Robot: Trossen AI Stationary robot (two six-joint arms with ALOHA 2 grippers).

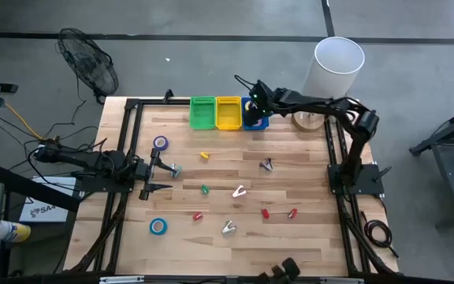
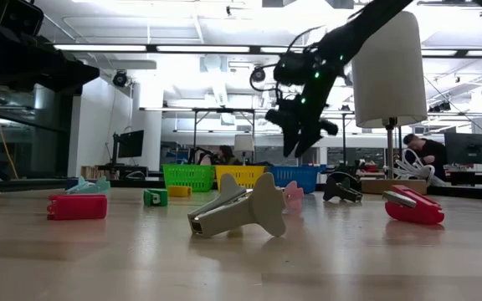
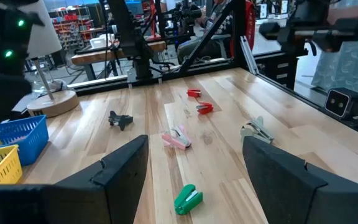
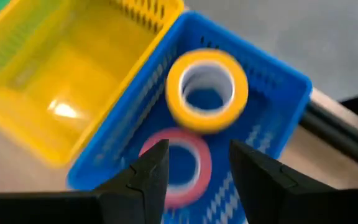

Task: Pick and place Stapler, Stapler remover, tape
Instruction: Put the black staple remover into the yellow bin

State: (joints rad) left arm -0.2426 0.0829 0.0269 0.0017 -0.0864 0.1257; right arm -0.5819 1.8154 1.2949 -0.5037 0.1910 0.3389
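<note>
My right gripper point(image 1: 252, 101) point(image 4: 197, 180) hangs open above the blue basket point(image 4: 278, 81) point(image 1: 258, 121) at the table's far edge, with nothing between its fingers. Inside the basket a yellow tape roll point(image 4: 207, 90) lies partly over a pink tape roll point(image 4: 179, 165). On the table lie a purple tape roll point(image 1: 160, 143), a blue tape roll point(image 1: 158, 226), small red staplers point(image 1: 265, 212), a green stapler point(image 1: 205, 189) and claw-shaped stapler removers point(image 1: 239, 191). My left gripper point(image 1: 160, 177) point(image 3: 196, 142) waits open and level at the table's left side.
A yellow basket point(image 1: 228, 113) and a green basket point(image 1: 202, 112) stand left of the blue one. A white lamp point(image 1: 339, 67) on a round wooden base point(image 1: 306, 121) stands at the far right. Black frame rails point(image 1: 132, 142) run along the table's sides.
</note>
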